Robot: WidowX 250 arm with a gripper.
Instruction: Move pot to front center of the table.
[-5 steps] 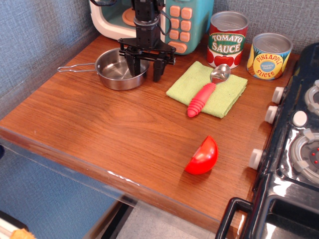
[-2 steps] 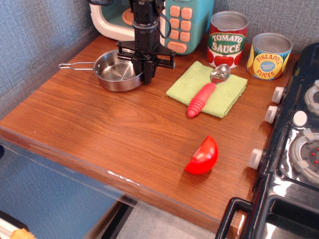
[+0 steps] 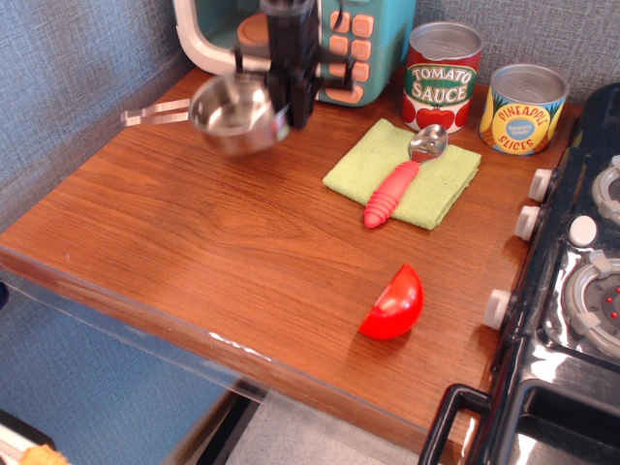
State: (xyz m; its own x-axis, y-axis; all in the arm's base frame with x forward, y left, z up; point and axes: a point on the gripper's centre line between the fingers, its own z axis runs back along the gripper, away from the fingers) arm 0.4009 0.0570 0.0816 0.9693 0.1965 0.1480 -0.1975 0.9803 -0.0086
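Note:
The pot (image 3: 232, 114), a small shiny steel pan with a wire loop handle pointing left, hangs blurred above the back left of the wooden table (image 3: 194, 262). My gripper (image 3: 289, 108) is shut on the pot's right rim and holds it clear of the tabletop. The black arm rises from it in front of the toy microwave.
A teal and white toy microwave (image 3: 354, 44) stands at the back. A tomato sauce can (image 3: 442, 77) and a pineapple can (image 3: 523, 108) stand back right. A red-handled scoop (image 3: 402, 179) lies on a green cloth (image 3: 436, 189). A red tomato half (image 3: 395, 304) lies front right. A black toy stove (image 3: 572, 291) fills the right edge.
The gripper closed on the pot's right rim, then lifted it off the table. The pot now hangs higher and is motion-blurred.

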